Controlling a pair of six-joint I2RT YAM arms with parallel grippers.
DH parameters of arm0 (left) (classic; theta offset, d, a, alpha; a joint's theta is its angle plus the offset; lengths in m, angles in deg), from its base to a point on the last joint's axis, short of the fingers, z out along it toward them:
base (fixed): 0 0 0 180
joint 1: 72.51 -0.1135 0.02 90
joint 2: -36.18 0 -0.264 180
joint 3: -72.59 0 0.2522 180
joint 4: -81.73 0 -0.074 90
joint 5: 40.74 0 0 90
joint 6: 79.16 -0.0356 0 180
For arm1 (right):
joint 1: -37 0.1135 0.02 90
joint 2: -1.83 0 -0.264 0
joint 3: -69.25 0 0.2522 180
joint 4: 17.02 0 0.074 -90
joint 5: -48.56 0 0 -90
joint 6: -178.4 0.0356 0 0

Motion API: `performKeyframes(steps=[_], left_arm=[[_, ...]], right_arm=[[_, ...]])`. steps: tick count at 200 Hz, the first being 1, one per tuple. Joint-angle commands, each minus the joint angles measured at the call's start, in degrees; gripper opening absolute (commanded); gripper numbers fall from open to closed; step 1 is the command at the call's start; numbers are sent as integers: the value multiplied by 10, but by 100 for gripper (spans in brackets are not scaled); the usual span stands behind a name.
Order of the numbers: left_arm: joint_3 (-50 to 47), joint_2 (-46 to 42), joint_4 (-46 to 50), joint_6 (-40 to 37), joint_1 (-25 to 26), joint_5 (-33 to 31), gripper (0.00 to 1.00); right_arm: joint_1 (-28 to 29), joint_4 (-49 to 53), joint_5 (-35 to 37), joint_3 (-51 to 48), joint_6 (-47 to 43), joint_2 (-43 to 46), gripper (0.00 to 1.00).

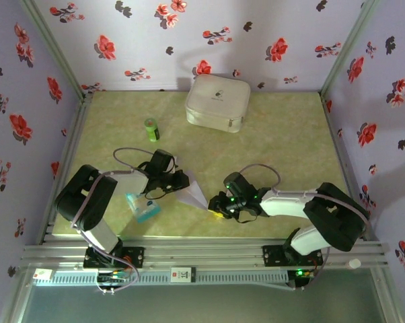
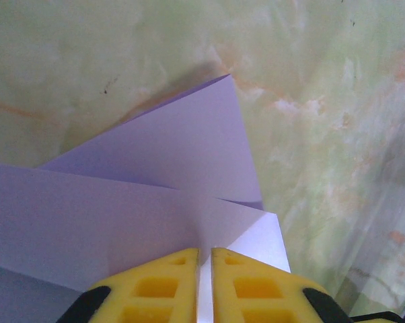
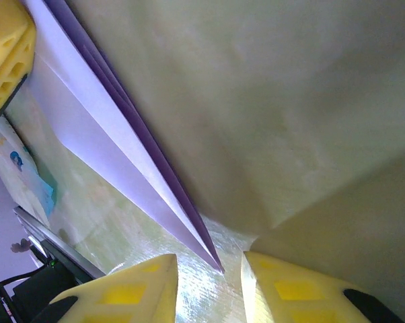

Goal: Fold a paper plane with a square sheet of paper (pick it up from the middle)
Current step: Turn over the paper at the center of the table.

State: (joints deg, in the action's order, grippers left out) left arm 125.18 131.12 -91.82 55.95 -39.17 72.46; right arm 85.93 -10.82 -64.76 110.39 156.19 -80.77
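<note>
The pale lavender sheet of paper (image 1: 193,193) is folded into a pointed, layered shape like a paper plane and sits low over the table between the two arms. My left gripper (image 2: 204,269) is shut on its wide end, and a thin edge of paper (image 2: 155,202) runs up between the yellow fingers (image 2: 159,286). In the top view the left gripper (image 1: 177,180) is at the paper's left. My right gripper (image 1: 216,205) is at the pointed end. In the right wrist view the paper's sharp tip (image 3: 209,252) ends just in front of the open right gripper (image 3: 210,282), touching neither finger.
A blue-and-white plastic packet (image 1: 142,208) lies left of the paper, near the left arm, and shows as the packet (image 3: 24,175) in the right wrist view. A green bottle (image 1: 152,129) and a white case (image 1: 217,102) are farther back. Flowered walls enclose the table.
</note>
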Motion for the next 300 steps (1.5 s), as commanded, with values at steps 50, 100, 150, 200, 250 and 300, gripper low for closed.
performKeyframes(steps=[50,100,150,200,250,300], left_arm=[[-9,8,-9,13,-7,11,12],[-11,10,-14,21,-11,13,12],[-10,10,-12,22,-12,15,12],[-9,7,-15,26,-12,16,12],[-3,2,-21,37,-12,20,12],[12,-29,-12,43,-12,26,13]], right_arm=[[4,-50,0,4,17,-21,29],[4,-62,4,5,17,-21,29],[3,-76,13,3,15,-19,29],[-1,-91,11,2,11,-27,24],[-4,-101,6,-2,9,-29,12],[-7,-102,4,-6,5,-17,6]])
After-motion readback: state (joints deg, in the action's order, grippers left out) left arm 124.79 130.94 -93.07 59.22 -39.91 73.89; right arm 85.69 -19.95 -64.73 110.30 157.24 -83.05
